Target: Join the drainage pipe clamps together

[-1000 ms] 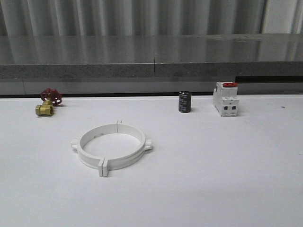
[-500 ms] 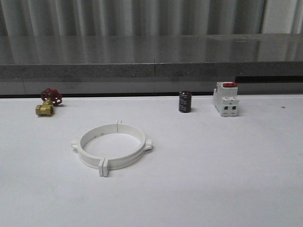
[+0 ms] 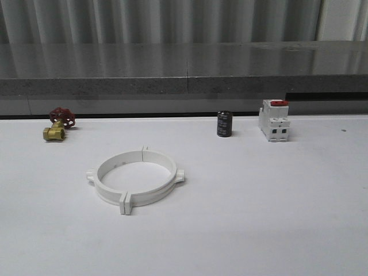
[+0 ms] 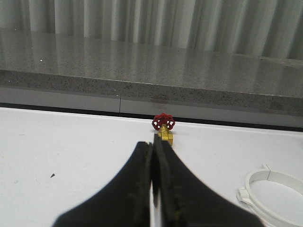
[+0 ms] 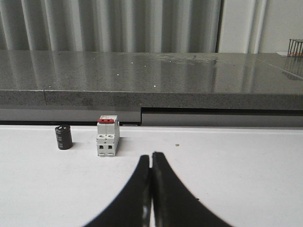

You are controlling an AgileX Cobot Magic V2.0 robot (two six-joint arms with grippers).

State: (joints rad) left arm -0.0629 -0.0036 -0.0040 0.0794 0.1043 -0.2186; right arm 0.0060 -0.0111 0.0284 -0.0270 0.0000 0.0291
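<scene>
White drainage pipe clamps (image 3: pixel 135 177) lie joined as one flat ring on the worktop (image 3: pixel 259 201) in the front view, left of centre, well apart from the brass valve (image 3: pixel 58 125), black capacitor (image 3: pixel 224 123) and breaker (image 3: pixel 273 120) along the far edge. From the left wrist, the left gripper (image 4: pixel 154 163) has its jaws pressed together on nothing, pointing toward the valve, the ring beside them. From the right wrist, the right gripper (image 5: pixel 151 163) has its jaws likewise together and empty, near the breaker.
</scene>
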